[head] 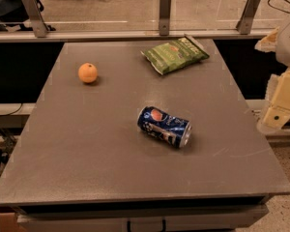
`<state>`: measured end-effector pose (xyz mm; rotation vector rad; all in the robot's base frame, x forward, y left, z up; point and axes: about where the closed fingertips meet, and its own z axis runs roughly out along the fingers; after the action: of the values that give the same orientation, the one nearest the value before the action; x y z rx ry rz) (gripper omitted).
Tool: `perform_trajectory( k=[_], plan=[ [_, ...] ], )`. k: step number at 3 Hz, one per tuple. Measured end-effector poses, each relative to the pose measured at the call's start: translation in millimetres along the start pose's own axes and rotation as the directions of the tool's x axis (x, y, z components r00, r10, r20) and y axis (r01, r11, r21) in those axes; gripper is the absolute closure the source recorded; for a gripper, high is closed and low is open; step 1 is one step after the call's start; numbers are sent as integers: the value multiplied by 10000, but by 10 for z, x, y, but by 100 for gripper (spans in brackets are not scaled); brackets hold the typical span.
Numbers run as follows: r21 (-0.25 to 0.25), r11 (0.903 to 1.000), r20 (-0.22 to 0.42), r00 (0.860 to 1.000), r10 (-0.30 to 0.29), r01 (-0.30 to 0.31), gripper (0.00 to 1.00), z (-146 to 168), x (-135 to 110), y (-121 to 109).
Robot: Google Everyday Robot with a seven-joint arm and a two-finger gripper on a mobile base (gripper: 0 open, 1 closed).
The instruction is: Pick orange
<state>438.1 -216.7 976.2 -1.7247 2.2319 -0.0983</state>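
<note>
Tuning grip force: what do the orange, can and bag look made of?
Orange: fruit, matte skin, no glare. Can: likely thin metal, glossy print, bright rim. Bag: crinkled shiny film, probably plastic. Hand hangs beside the table, right edge.

You can read one emblem here, and no legible words.

The dented blue aluminium soda can (164, 126) lies on its side near the middle of the grey table top (87, 144). Near its left end you can make out a round red, white and blue emblem. The pale lettering along the can's side is too small for you to read. The crumpled green foil snack bag (175, 55), near the table's far edge, carries pale print, but you cannot pick out any word or brand on it. The cream-coloured gripper (276, 116), just off the table's right edge, shows nothing you can read.
</note>
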Motion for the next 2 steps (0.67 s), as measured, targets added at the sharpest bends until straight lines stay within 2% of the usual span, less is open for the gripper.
perform_trajectory(
  k=[1,2],
  plan=[
    [2,10000,1,10000,0,0,0,0,0,0],
    [-128,9987,852,9952,-489,501,0,218,-359,-145]
  ],
)
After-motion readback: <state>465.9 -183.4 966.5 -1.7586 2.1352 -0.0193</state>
